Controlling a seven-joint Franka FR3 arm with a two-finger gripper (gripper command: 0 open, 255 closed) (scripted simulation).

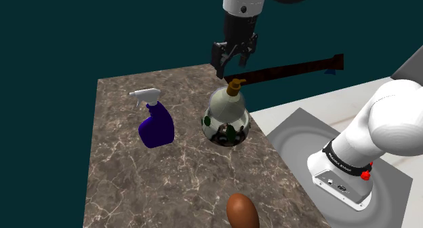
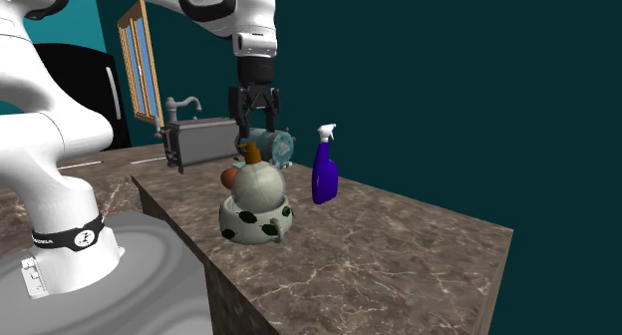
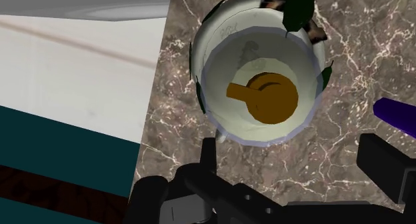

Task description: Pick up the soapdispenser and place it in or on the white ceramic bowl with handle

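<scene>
The soap dispenser [image 1: 227, 104], a pale rounded bottle with a brown pump top, stands upright inside the white bowl [image 1: 228, 132] that carries dark green and brown spots. The second exterior view has the dispenser [image 2: 257, 186] resting in the bowl [image 2: 253, 223] near the counter's near edge. My black gripper [image 1: 234, 57] hangs open just above the pump and touches nothing. From the wrist, the brown pump [image 3: 265, 97] is ringed by the pale bottle body and the bowl's rim [image 3: 220, 16], beyond my open fingers [image 3: 380, 164].
A purple spray bottle [image 1: 155, 120] with a white trigger stands on the marble counter [image 1: 142, 186] to the shoulder view's left of the bowl. A brown egg-like object [image 1: 242, 211] lies near the front edge. A toaster-like box [image 2: 199, 144] sits behind.
</scene>
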